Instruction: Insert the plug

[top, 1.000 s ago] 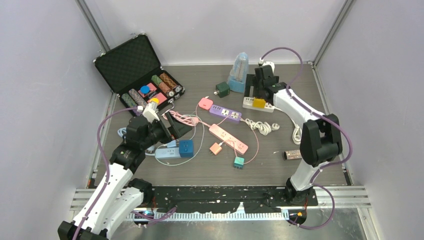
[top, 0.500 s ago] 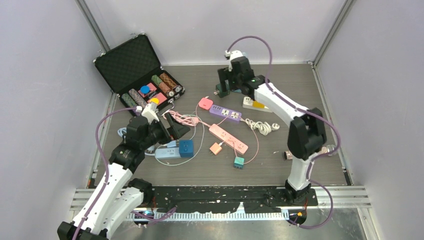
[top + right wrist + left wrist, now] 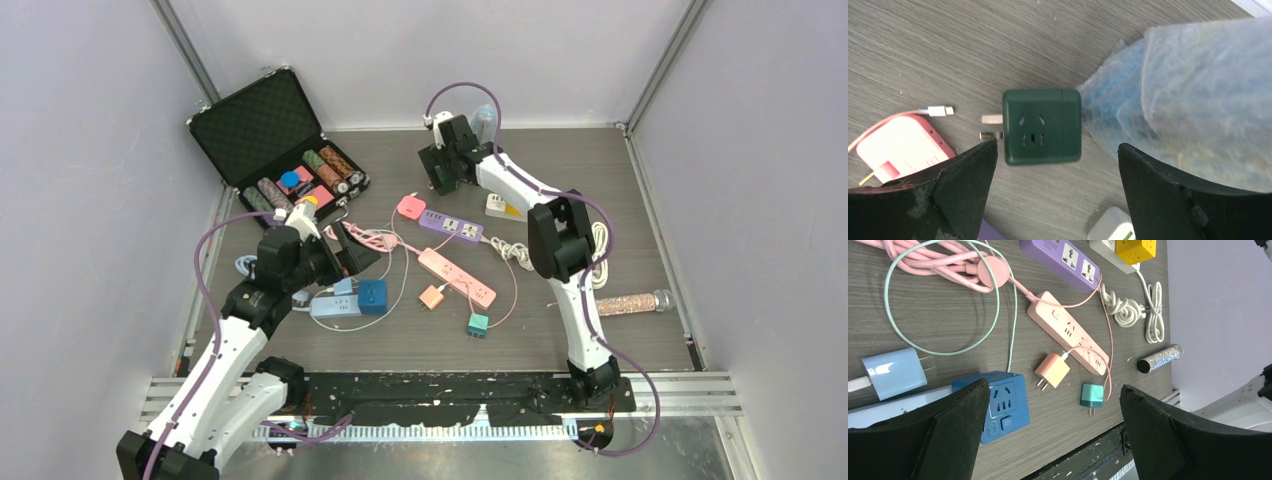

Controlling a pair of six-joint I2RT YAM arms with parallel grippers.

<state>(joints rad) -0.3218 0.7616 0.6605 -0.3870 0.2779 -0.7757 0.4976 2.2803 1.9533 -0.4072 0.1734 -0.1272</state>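
Right gripper (image 3: 1055, 148) wide over green cube (image 3: 1041, 126); seemingly apart.

Worktop (image 3: 400, 150): dark wood grain.

Far left corner: black case (image 3: 262, 125), lid open and tipped back, textured lining. In its tray are patterned cylindrical rolls (image 3: 333, 168) laid side by side, a blue disc (image 3: 289, 181) and pink pieces (image 3: 318, 195) just beside it.

Far edge, about the middle: translucent blue plastic object (image 3: 1198, 100), mostly hidden in the overhead view.

Right edge, nearer half: glitter-covered tube (image 3: 632, 301) lying on its side, one end dark.
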